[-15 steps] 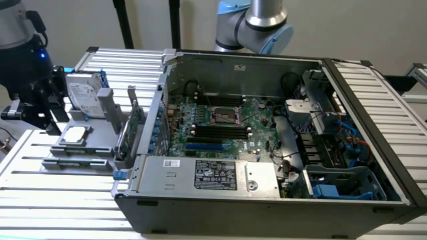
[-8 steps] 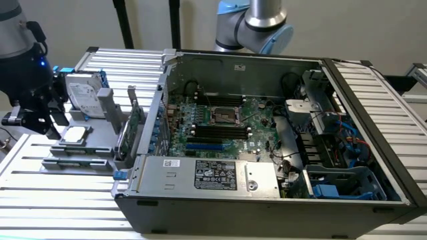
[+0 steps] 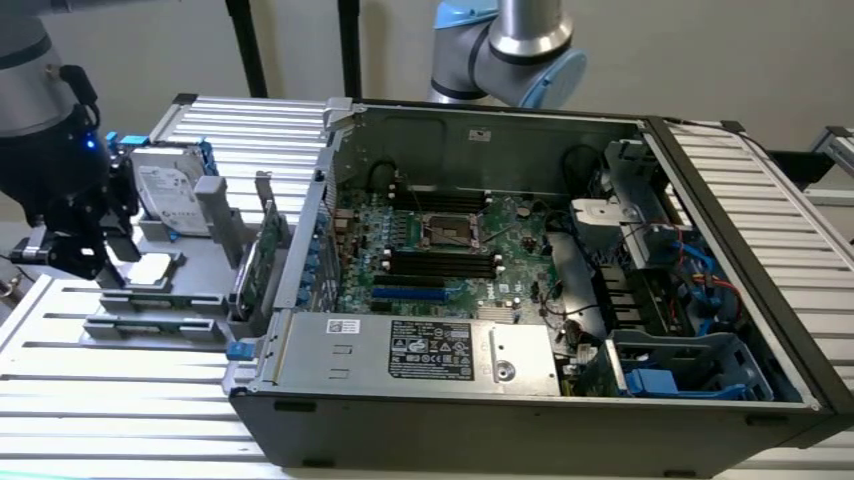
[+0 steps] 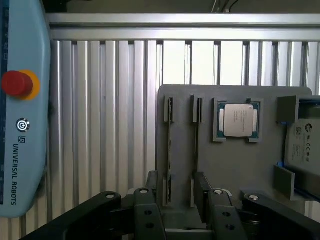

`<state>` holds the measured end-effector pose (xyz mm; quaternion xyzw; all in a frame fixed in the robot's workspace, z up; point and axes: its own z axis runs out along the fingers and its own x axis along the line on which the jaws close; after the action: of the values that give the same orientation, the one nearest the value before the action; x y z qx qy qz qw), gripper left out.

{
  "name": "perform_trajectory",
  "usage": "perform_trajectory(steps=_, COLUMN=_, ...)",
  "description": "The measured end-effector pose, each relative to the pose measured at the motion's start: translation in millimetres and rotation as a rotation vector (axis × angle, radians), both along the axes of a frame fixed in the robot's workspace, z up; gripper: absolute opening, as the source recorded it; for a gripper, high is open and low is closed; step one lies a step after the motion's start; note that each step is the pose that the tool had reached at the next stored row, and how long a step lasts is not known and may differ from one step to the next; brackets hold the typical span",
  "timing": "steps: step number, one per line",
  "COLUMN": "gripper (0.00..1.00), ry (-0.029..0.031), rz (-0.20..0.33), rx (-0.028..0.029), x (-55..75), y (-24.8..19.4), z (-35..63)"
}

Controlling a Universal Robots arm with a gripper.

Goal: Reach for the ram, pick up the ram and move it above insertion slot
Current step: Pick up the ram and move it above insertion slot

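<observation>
The ram is a thin dark stick standing on edge in a grey holder plate; a second narrow slot runs parallel beside it. My gripper is open, hovering over the near end of these two slots, one black finger outside the second slot and the other finger at the ram's side. In the exterior view my gripper hangs over the holder plate at the exterior view's left. The motherboard's black memory slots lie inside the open computer case.
On the holder plate sit a silver processor, a hard drive and a green expansion card. A teach pendant with a red button lies on the ribbed metal table. A second arm stands behind the case.
</observation>
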<state>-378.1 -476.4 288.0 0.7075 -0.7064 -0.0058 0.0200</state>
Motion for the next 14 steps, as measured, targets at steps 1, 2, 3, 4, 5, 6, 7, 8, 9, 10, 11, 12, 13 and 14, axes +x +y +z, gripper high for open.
perform_trajectory(steps=1, gripper=0.42, ry=0.0, rz=0.0, rx=0.0, x=-0.1, y=-0.2, z=-1.8)
perform_trajectory(steps=2, gripper=0.42, ry=0.0, rz=0.0, rx=0.0, x=-0.2, y=-0.6, z=-3.6)
perform_trajectory(steps=3, gripper=0.42, ry=0.0, rz=0.0, rx=0.0001, x=-0.2, y=-1.1, z=-5.4)
perform_trajectory(steps=4, gripper=0.42, ry=0.0, rz=0.0, rx=0.0, x=-0.2, y=-1.6, z=-7.2)
perform_trajectory(steps=5, gripper=0.42, ry=0.0, rz=0.0, rx=0.0001, x=-0.2, y=-2.2, z=-9.0)
perform_trajectory(steps=6, gripper=0.42, ry=0.0001, rz=0.0, rx=-0.0001, x=-0.2, y=-3.1, z=-10.9)
perform_trajectory(steps=7, gripper=0.42, ry=0.0002, rz=0.0, rx=-0.0001, x=-0.3, y=-3.9, z=-12.7)
perform_trajectory(steps=8, gripper=0.42, ry=0.0001, rz=0.0, rx=-0.0001, x=-0.2, y=-4.7, z=-14.4)
perform_trajectory(steps=9, gripper=0.42, ry=0.0, rz=0.0, rx=0.0, x=-0.2, y=-5.5, z=-16.4)
perform_trajectory(steps=10, gripper=0.42, ry=0.0, rz=0.0, rx=0.0, x=-0.2, y=-6.4, z=-18.1)
perform_trajectory(steps=11, gripper=0.42, ry=0.0001, rz=0.0, rx=-0.0001, x=-0.2, y=-7.3, z=-19.9)
perform_trajectory(steps=12, gripper=0.42, ry=0.0001, rz=0.0, rx=-0.0001, x=-0.2, y=-8.2, z=-21.8)
perform_trajectory(steps=13, gripper=0.42, ry=-0.0001, rz=0.0, rx=0.0001, x=-0.2, y=-8.9, z=-23.7)
perform_trajectory(steps=14, gripper=0.42, ry=-0.0002, rz=0.0, rx=0.0002, x=-0.1, y=-9.5, z=-25.6)
